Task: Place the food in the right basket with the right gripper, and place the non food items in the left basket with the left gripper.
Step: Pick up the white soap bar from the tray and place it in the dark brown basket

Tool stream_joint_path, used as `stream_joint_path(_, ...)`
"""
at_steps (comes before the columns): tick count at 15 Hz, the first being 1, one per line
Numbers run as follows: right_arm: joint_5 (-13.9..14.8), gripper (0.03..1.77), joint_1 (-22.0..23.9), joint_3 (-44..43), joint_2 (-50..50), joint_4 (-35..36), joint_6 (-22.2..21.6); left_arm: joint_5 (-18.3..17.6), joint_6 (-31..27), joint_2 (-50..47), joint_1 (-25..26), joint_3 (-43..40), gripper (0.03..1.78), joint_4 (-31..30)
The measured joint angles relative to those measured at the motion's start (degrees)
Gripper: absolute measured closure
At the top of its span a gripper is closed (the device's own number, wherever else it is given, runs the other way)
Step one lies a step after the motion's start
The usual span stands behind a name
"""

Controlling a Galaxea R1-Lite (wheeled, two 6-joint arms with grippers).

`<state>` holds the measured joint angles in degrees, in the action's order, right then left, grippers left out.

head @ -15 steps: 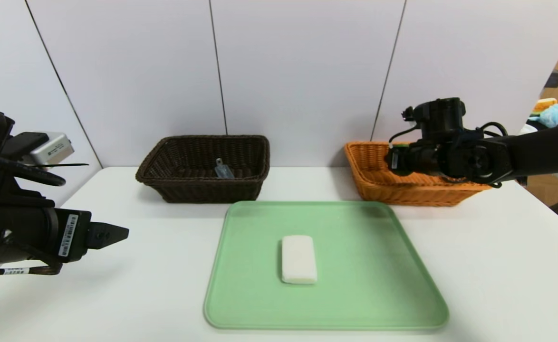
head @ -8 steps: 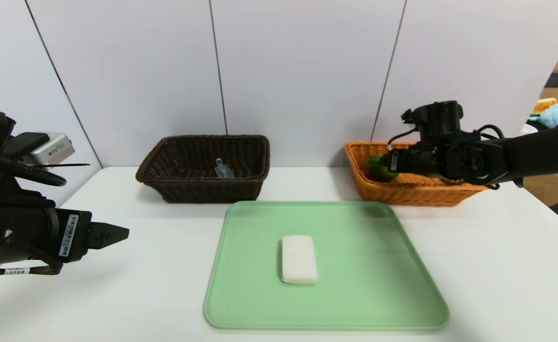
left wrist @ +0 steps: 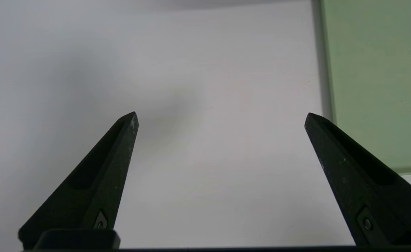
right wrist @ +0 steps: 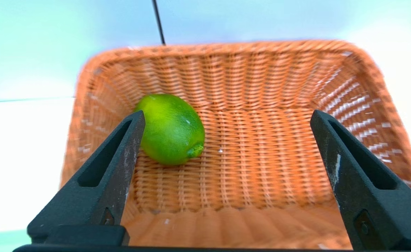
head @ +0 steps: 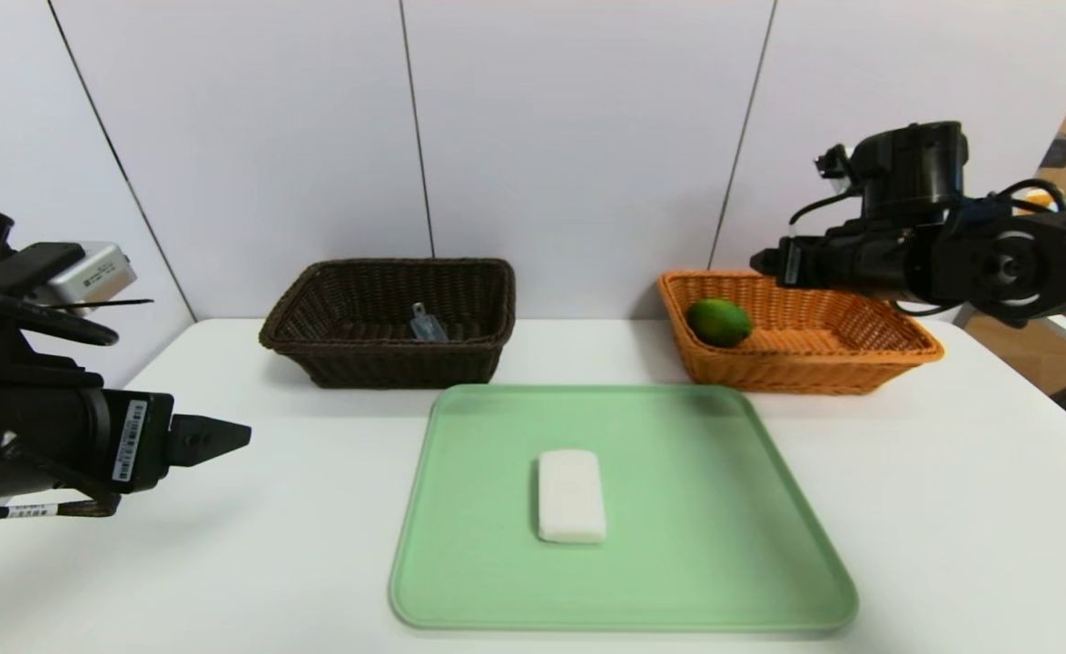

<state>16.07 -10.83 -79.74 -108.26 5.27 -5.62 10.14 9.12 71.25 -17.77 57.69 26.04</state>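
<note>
1. We have the left gripper [left wrist: 222, 112] over the worktop [left wrist: 226, 196], outside the tray, its fingers wide apart with nothing between them.
2. We have the right gripper [right wrist: 228, 112] above the orange basket [head: 796, 371], fingers also wide apart and holding nothing. The green fruit [head: 719, 322] lies in that basket, toward its 9 o'clock end.
3. By the head view's clock, the white block [head: 572, 497] lies between 3 and 4 o'clock from our left fingers, well apart, flat near the middle of the green tray [head: 715, 581]. Its long axis runs roughly 12 to 6.
4. We cannot call either arm clearly nearer. We judge the block non-food, so the left arm should travel across and close on its long sides, from 9 and 3 o'clock.
5. From the block, the dark basket [head: 388, 356] sits toward 10 or 11 o'clock, with a small clear item [head: 427, 324] inside. The green fruit looks like our last delivery.
</note>
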Motion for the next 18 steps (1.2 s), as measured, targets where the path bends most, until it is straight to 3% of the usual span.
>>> stream_joint_path(4,-4.4,0.14,-1.4,1.1,9.4,-10.4,-0.3,-7.9,0.9,-0.5,-0.9,-0.2,0.12,-4.5)
stream_joint_path(6,-7.1,0.13,-2.5,3.2,14.6,-15.5,-0.9,-8.1,2.5,0.2,-3.7,0.2,0.12,-5.0)
stream_joint_path(9,-8.0,0.12,-4.3,8.8,21.0,-17.0,-1.3,-7.9,6.1,3.8,-9.0,2.5,0.12,-5.1)
stream_joint_path(11,-8.1,0.11,-5.1,12.5,24.0,-17.1,-1.3,-6.4,9.3,7.4,-13.0,5.0,0.12,-5.1)
stream_joint_path(15,-8.6,0.11,-5.9,17.9,26.6,-16.6,-1.7,1.4,14.2,16.6,-21.5,10.3,0.12,-4.9)
stream_joint_path(18,-10.1,0.11,-7.0,19.4,26.9,-16.4,-3.3,3.1,18.7,24.0,-25.5,15.2,0.12,-4.2)
